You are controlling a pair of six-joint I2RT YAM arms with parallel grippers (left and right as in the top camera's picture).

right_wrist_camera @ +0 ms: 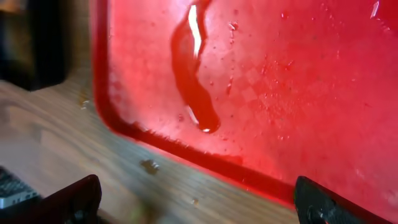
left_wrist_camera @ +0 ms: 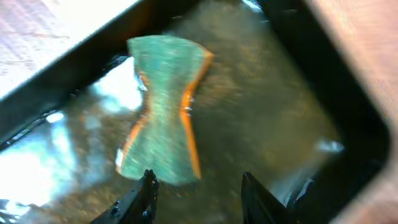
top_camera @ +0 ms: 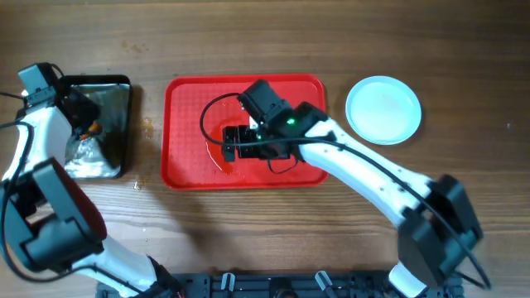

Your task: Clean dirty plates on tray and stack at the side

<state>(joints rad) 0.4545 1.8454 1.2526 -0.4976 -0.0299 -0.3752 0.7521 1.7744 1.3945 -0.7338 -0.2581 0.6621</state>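
The red tray (top_camera: 186, 108) lies mid-table, wet, with a water streak (right_wrist_camera: 194, 87) on its textured floor (right_wrist_camera: 298, 93). No plate shows on its bare parts. A pale mint-white plate (top_camera: 383, 109) sits on the wood to the tray's right; I cannot tell whether more lie under it. My right gripper (top_camera: 230, 145) hangs over the tray's lower middle, open and empty (right_wrist_camera: 193, 199), above the tray's rim. My left gripper (top_camera: 83, 124) is over the black pan (top_camera: 116, 91), open (left_wrist_camera: 199, 186), just above a green-and-orange sponge (left_wrist_camera: 165, 118) lying in it.
The black pan (left_wrist_camera: 348, 124) at the far left holds murky water and the sponge (top_camera: 87, 161). Small water spills lie on the wood beside the tray. The right arm's cable loops over the tray.
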